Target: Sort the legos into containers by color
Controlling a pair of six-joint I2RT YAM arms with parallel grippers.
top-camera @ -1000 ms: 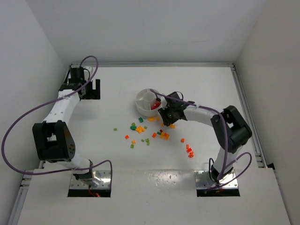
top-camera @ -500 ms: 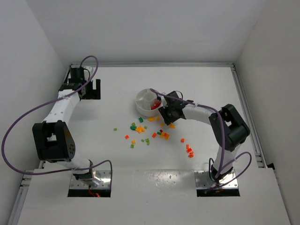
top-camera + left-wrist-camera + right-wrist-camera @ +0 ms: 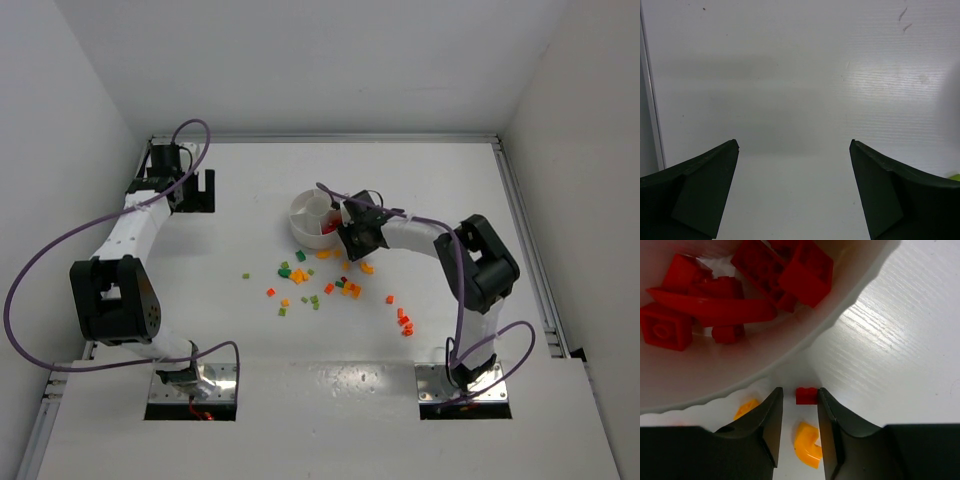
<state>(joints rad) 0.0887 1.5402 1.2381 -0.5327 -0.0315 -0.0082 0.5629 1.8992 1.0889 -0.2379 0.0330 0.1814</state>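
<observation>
Red lego [image 3: 807, 395] is between narrow right gripper [image 3: 800, 394] jaws — white dish [image 3: 850, 295] just ahead; left gripper [image 3: 794, 146] jaws are spread wide over worktop [image 3: 790, 75].

We see bright, even overhead light on the white table [image 3: 250, 200], sheen along its near edge, faint soft shadows beside the right arm [image 3: 425, 237], and slightly soft wrist views.

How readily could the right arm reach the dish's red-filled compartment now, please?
Probably yes: the right pincer, closing on a red brick, hangs just outside the dish, and only the dish's wall stands between it and the red legos inside.
</observation>
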